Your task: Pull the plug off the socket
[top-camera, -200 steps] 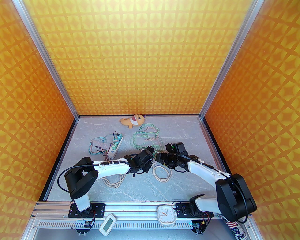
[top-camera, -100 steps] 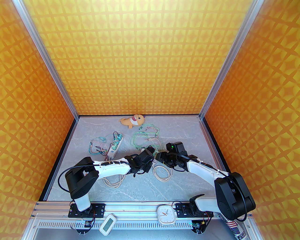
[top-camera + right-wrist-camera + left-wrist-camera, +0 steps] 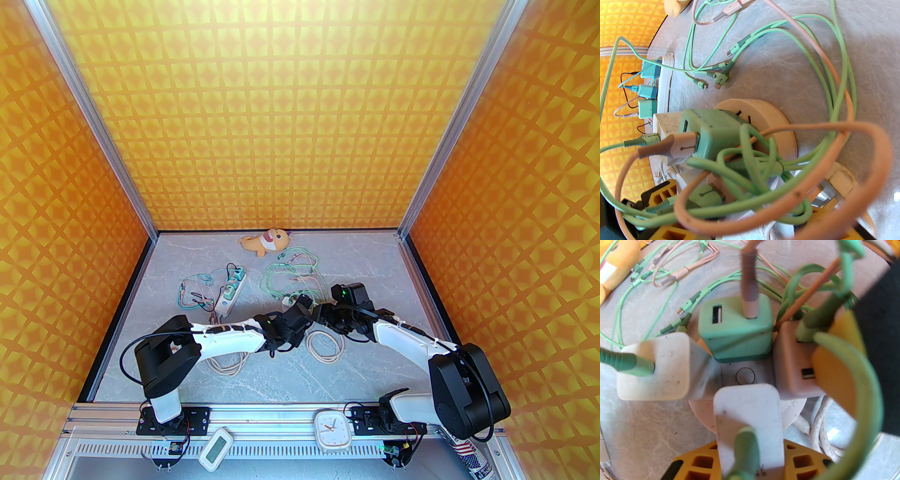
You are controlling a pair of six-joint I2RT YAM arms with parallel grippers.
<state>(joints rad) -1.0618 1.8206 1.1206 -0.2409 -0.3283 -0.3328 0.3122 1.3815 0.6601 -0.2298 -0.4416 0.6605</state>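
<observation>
The round beige socket (image 3: 745, 376) lies on the table with several plugs in it: a green plug (image 3: 736, 329), a white plug (image 3: 654, 366) at left, a pink plug (image 3: 796, 361) at right and a nearer white plug (image 3: 747, 408). My left gripper (image 3: 748, 465) is shut on the nearer white plug, one yellow finger on each side. In the right wrist view the socket (image 3: 764, 121) and green plug (image 3: 710, 136) sit behind tangled green and pink cables. My right gripper (image 3: 752, 229) is open around those cables, one finger beside the pink plug. From above, the left gripper (image 3: 300, 311) and right gripper (image 3: 319, 313) meet over the socket.
A white power strip (image 3: 229, 293) with teal plugs lies at the left. Loose green and pink cables (image 3: 290, 274) spread behind the socket. A coiled white cord (image 3: 323, 347) lies in front. An orange plush toy (image 3: 262, 241) rests by the back wall.
The left arm has shifted slightly right, its gripper still over the socket. The right gripper has barely moved.
</observation>
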